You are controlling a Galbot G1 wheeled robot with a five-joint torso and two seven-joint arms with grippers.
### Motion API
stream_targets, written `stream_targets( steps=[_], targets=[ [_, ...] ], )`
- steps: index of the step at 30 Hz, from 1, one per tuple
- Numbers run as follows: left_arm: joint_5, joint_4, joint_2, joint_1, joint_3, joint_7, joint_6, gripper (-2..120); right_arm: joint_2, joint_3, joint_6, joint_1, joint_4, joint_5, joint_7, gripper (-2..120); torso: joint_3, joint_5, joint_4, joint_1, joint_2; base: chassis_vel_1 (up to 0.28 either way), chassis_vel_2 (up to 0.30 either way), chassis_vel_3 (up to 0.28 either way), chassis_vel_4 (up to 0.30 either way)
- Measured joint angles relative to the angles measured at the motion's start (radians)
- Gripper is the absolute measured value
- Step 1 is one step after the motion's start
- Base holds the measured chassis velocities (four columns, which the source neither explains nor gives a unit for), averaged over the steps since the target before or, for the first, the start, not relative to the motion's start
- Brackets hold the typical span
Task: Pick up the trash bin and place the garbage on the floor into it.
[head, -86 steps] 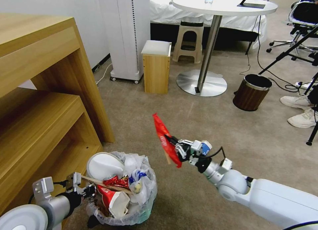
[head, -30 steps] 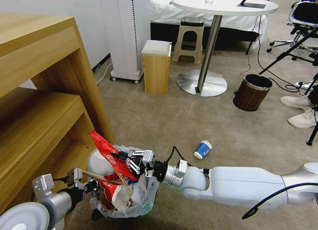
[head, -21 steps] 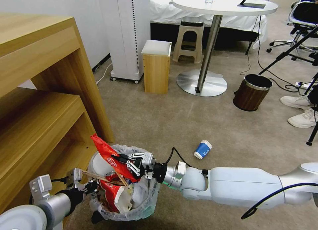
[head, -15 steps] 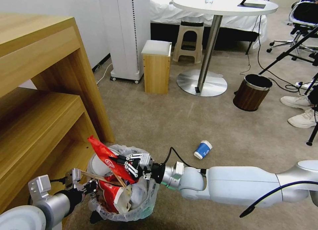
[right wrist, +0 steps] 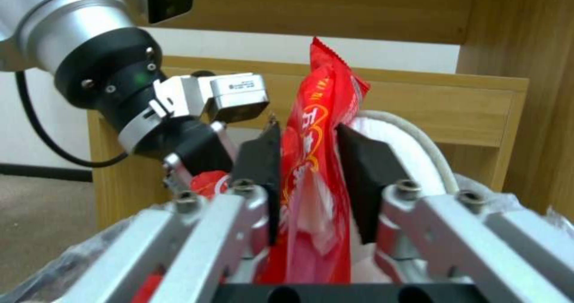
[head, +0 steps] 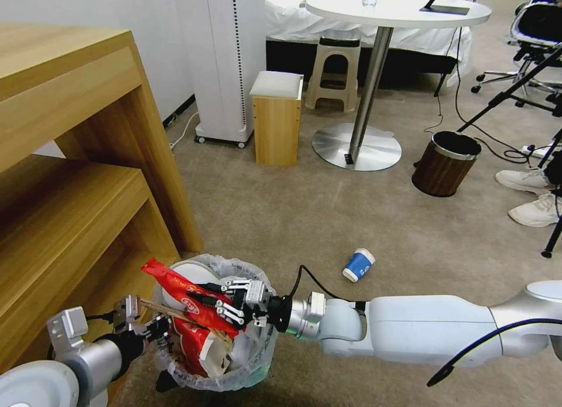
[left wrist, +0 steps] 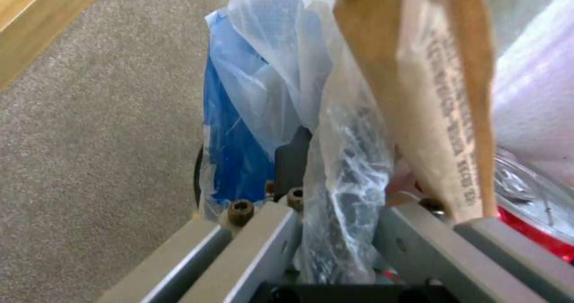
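right gripper (head: 213, 304) is sitting over the mouth of the trash bin (head: 257, 369), jaws opening and letting go of the red wrapper (head: 175, 287) between the two black pads (right wrist: 365, 177). in the right wrist view the wrapper (right wrist: 314, 159) is standing up between the pads, loose as they part. the wrapper is sticking out from the fingers across the bin's heap, its free end reaching past the bin's rim on the shelf side. the right arm is stretching in low over the floor (head: 363, 219) from the side away from the shelf.

left gripper (head: 153, 328) is clamping the bin's rim on the near shelf side; in the left wrist view its fingers (left wrist: 263, 244) are closing on the bin wall and the crinkled plastic liner (left wrist: 341, 195), with the blue base (left wrist: 230, 159) showing beyond. the bin is hanging from this grip above the carpet, just beside the foot of the wooden shelf unit (head: 88, 178).

the bin is packed with garbage: a white slipper (head: 193, 275) at the back against the rim, a red-white carton (head: 202, 348), a wooden stick (head: 170, 312) lying across the top.

a blue paper cup (head: 358, 264) is lying on its side on the floor, near the bin on the side away from the shelf. farther out from the bin a brown wood-grain bin (head: 445, 163) is standing, well apart.
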Motion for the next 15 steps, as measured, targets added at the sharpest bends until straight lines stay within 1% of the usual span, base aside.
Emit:
stream_targets(
  steps=[1, 4, 5, 6, 9, 10, 11, 12, 13, 14, 15],
  targets=[
    [0.000, 0.000, 0.000, 0.000, 0.000, 0.000, 0.000, 0, 0.000, 0.000, 0.000, 0.000, 0.000, 0.000, 0.000, 30, 0.000, 0.0000, 0.0000, 0.000, 0.000, 0.000, 0.000, 0.000, 0.000],
    [-0.002, 0.001, 0.003, 0.001, -0.002, -0.001, -0.001, 0, -0.006, 0.003, 0.000, -0.002, -0.001, -0.004, -0.001, 45, 0.000, 0.0001, 0.0000, 0.000, 0.000, 0.000, 0.000, 0.000, 0.000],
    [-0.002, 0.001, 0.003, 0.001, -0.002, -0.001, -0.001, 0, -0.006, 0.003, 0.000, -0.002, -0.001, -0.004, -0.001, 45, 0.000, 0.0001, 0.0000, 0.000, 0.000, 0.000, 0.000, 0.000, 0.000],
    [-0.003, 0.001, 0.003, 0.001, -0.003, -0.001, -0.002, 0, -0.008, 0.006, 0.001, -0.002, -0.001, -0.006, -0.003, 52, 0.000, 0.0001, 0.0000, 0.000, 0.000, 0.000, 0.000, 0.000, 0.000],
    [-0.005, 0.001, 0.003, 0.001, -0.003, -0.003, -0.002, 0, -0.012, 0.011, 0.004, -0.006, 0.001, -0.006, -0.012, 65, 0.000, 0.0000, 0.0000, 0.000, 0.000, 0.000, 0.000, 0.000, 0.000],
    [-0.005, 0.001, 0.003, 0.001, -0.003, -0.003, -0.002, 0, -0.012, 0.011, 0.004, -0.006, 0.001, -0.006, -0.012, 65, 0.000, 0.0000, 0.0000, 0.000, 0.000, 0.000, 0.000, 0.000, 0.000],
    [-0.005, 0.001, 0.003, 0.001, -0.003, -0.003, -0.002, 0, -0.013, 0.013, 0.004, -0.006, 0.001, -0.005, -0.016, 68, 0.000, 0.0001, 0.0000, 0.000, 0.000, 0.000, 0.000, 0.000, 0.000],
    [-0.006, 0.001, 0.003, 0.002, -0.003, -0.004, -0.003, 0, -0.015, 0.016, 0.005, -0.007, 0.001, -0.003, -0.021, 76, 0.000, 0.0001, 0.0000, 0.000, 0.000, 0.000, 0.000, 0.000, 0.000],
    [-0.006, 0.000, 0.003, 0.002, -0.003, -0.004, -0.003, 0, -0.015, 0.018, 0.006, -0.008, 0.000, -0.002, -0.024, 78, 0.000, 0.0001, 0.0000, 0.000, 0.000, 0.000, 0.000, 0.000, 0.000],
    [-0.006, 0.000, 0.003, 0.002, -0.003, -0.004, -0.003, 0, -0.015, 0.018, 0.006, -0.008, 0.000, -0.002, -0.024, 78, 0.000, 0.0001, 0.0000, 0.000, 0.000, 0.000, 0.000, 0.000, 0.000],
    [-0.006, 0.000, 0.002, 0.003, -0.002, -0.004, -0.003, 0, -0.016, 0.020, 0.006, -0.009, 0.000, -0.001, -0.026, 84, 0.000, 0.0001, 0.0000, 0.000, 0.000, 0.000, 0.000, 0.000, 0.000]
  ],
)
